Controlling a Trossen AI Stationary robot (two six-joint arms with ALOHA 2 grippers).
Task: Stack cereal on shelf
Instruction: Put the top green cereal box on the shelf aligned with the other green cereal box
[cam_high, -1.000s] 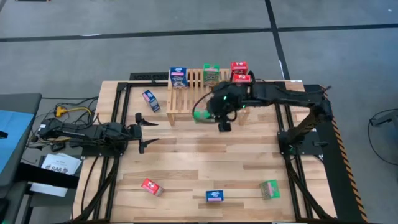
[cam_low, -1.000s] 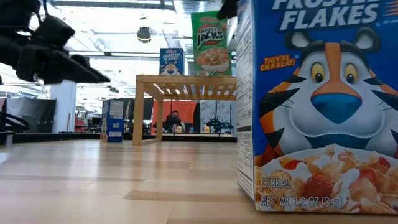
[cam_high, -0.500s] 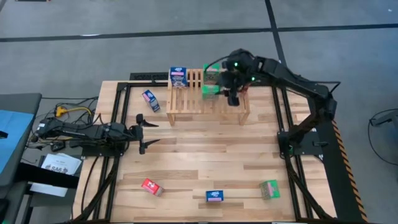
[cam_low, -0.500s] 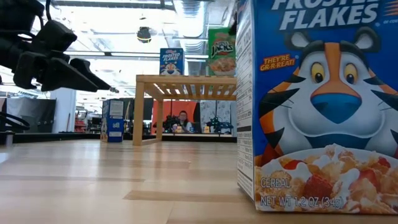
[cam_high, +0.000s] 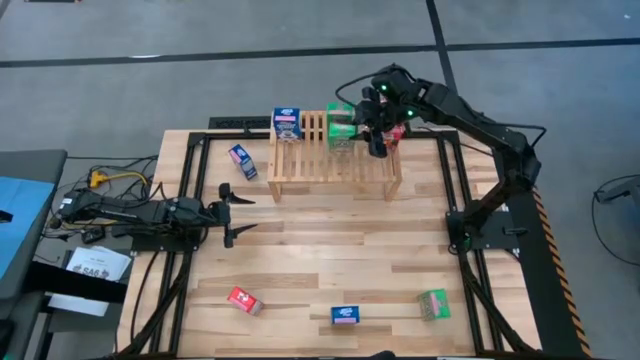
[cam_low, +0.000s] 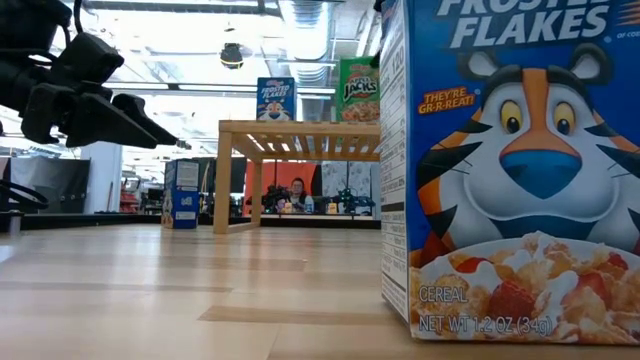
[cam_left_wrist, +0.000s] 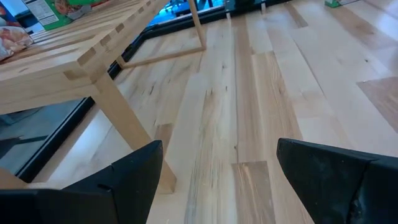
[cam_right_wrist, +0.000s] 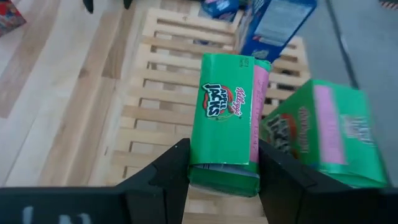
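The right gripper (cam_right_wrist: 222, 163) is pinching a green cereal box (cam_right_wrist: 228, 118) by its two broad faces, at the lower end, and holds it above the middle of the shelf (cam_high: 335, 165). Such a box looks light and stiff enough, but thin cardboard can dent if the squeeze is hard, and its printed skin seems smooth, so I judge that a grip on the flat faces is the safe one.

On the shelf stand already a blue box (cam_high: 287, 123) at the far left end and a second green box (cam_right_wrist: 328, 134) just beside the held one. Red boxes (cam_high: 392, 128) show at the far right end, partly hidden by the arm.

The left gripper (cam_high: 228, 208) waits over the left part of the table, its fingers spread and nothing between them. On the table (cam_high: 320, 260) remain a blue box on the floor of the table (cam_high: 242, 160) left of the shelf, and near the front edge a red one (cam_high: 243, 300), a blue one (cam_high: 346, 315) and a green one (cam_high: 433, 304).
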